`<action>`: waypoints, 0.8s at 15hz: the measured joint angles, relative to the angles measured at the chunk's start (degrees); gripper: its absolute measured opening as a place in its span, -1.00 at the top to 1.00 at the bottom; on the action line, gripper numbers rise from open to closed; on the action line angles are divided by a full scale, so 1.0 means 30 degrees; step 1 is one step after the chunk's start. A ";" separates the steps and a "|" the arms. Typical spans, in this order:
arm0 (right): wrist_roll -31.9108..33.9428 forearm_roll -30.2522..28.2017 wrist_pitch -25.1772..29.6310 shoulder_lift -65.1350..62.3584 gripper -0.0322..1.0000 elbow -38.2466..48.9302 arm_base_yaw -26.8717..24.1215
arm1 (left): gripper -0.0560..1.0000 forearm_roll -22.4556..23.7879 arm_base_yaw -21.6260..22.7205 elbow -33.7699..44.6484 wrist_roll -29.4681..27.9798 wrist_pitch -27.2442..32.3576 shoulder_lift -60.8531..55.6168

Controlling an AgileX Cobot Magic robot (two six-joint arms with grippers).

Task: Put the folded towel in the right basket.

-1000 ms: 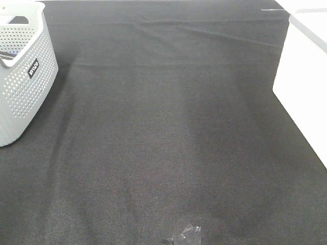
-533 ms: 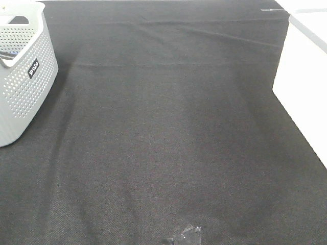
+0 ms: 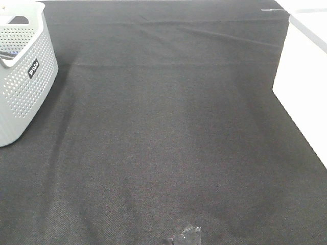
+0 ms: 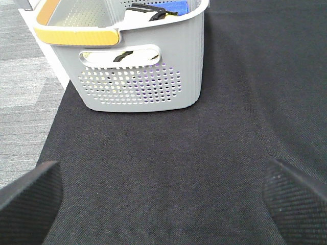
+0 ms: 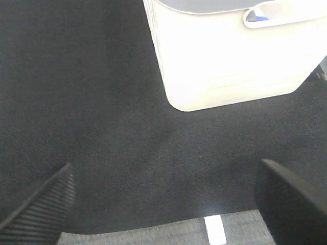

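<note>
Oddly, no folded towel shows on the dark cloth-covered table (image 3: 168,127) from the high camera; neither arm is in frame either, only the grey perforated basket (image 3: 23,76) at the far left edge and the white basket (image 3: 304,76) at the right edge, with a small crumpled clear scrap (image 3: 186,236) near the bottom edge. Left wrist view: left gripper (image 4: 163,196) has fingers spread wide with nothing between them, and the grey perforated basket (image 4: 143,76) sits straight ahead of it, well apart, holding some dark and blue items. Right wrist view: right gripper (image 5: 163,201) is likewise wide apart and empty, white basket (image 5: 235,61) ahead and slightly off to one side, something blue glimpsed through its handle slot. Towel's location and long axis cannot be told; possibly it already lies inside the white basket, but that is hidden. Right arm is the nearer to the target basket. Cloth is flat with faint creases, and open space lies around both grippers.
</note>
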 joint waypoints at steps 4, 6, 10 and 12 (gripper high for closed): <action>0.0153 0.0019 -0.0535 -0.0516 -0.79 0.0611 0.0000 | -0.98 -0.0019 0.0000 0.0000 0.0000 0.0000 0.0000; -0.0057 0.0248 -0.0974 -0.0516 -0.78 0.0859 0.0000 | -0.98 -0.0019 0.0000 0.0000 0.0000 0.0000 0.0000; -0.0210 0.0363 -0.1031 -0.0516 -0.78 0.0859 0.0000 | -0.98 -0.0019 0.0000 0.0000 0.0000 0.0000 0.0000; -0.0229 0.0363 -0.1031 -0.0516 -0.78 0.0859 0.0000 | -0.98 -0.0019 0.0000 0.0000 0.0000 0.0000 0.0000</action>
